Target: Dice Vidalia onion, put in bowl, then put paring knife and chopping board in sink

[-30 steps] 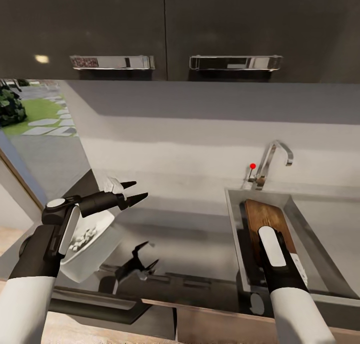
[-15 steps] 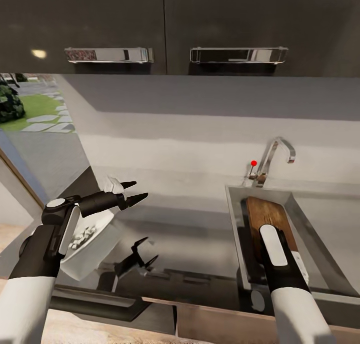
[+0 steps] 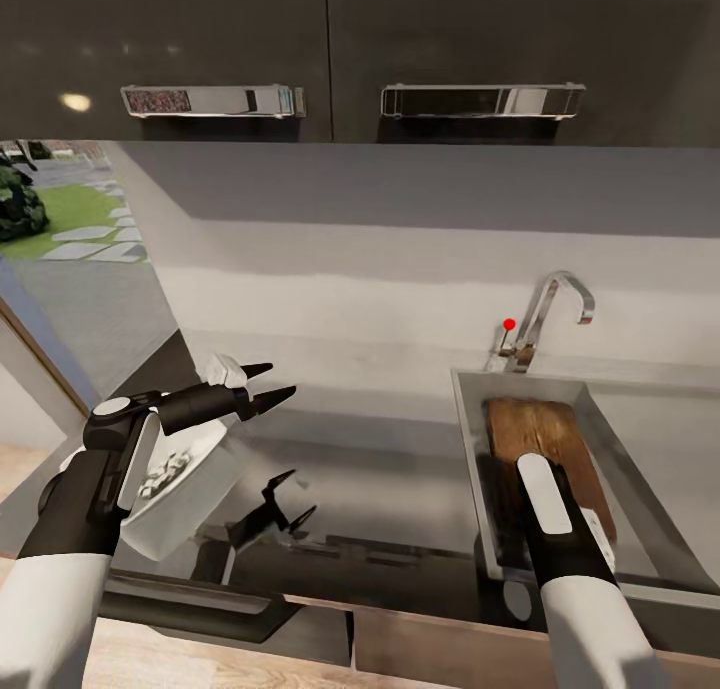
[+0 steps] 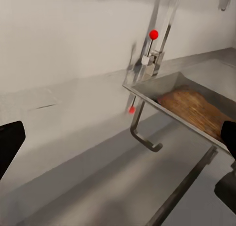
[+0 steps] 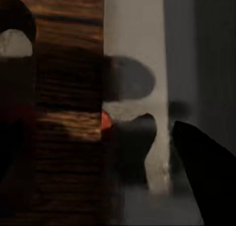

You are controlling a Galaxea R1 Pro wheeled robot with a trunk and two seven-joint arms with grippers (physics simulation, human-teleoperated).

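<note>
The chopping board (image 3: pixel 540 434) lies inside the sink (image 3: pixel 468 449), its wood grain running from the tap end toward the front rim, and my right arm covers its near end. In my right wrist view the board (image 5: pixel 64 113) shows its slot handle hole, with a small red-orange spot (image 5: pixel 105 120) at its edge, too dim to name for certain, next to the steel basin floor (image 5: pixel 132 39). My right claw (image 5: pixel 162 152) is down in the basin; one dark fingertip (image 5: pixel 201 162) is plain, but whether the claw is spread or pressed together I cannot tell.

The curved chrome tap (image 3: pixel 552 304) with its red knob (image 3: pixel 509 323) rises at the sink's back edge.

Toward the bench's (image 3: pixel 380 469) left end sits the bowl (image 3: pixel 190 484), holding pale diced pieces (image 3: pixel 165 472). My left claw (image 3: pixel 265 384) hangs above the bench just beside the bowl, its two fingers spread and pinching nothing.
</note>
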